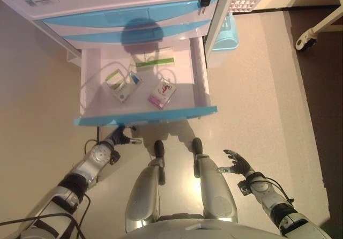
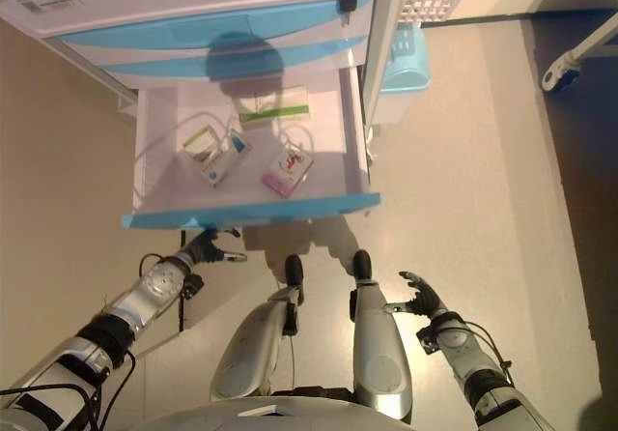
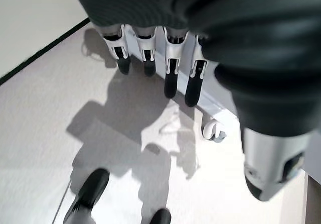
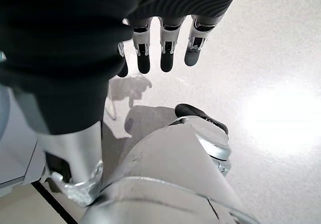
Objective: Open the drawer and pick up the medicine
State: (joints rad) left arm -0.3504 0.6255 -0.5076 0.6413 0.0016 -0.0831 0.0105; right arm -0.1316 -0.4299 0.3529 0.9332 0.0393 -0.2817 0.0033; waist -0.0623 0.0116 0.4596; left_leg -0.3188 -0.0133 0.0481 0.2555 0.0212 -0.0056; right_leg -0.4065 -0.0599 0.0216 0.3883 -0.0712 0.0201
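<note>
Left hand relaxed, empty, below drawer front | pink box up-right, nearer left | right hand open, idle.

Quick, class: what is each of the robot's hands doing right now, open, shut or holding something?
Left hand: open, holding nothing, just below the open drawer front.
Right hand: open, empty, over the floor.

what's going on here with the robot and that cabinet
The drawer of the white and blue cabinet is pulled out, with several medicine boxes lying inside. The left hand is just below the drawer's blue front edge, fingers relaxed and holding nothing. The right hand hangs open over the floor, off to the side. No medicine has been picked up yet.
</note>
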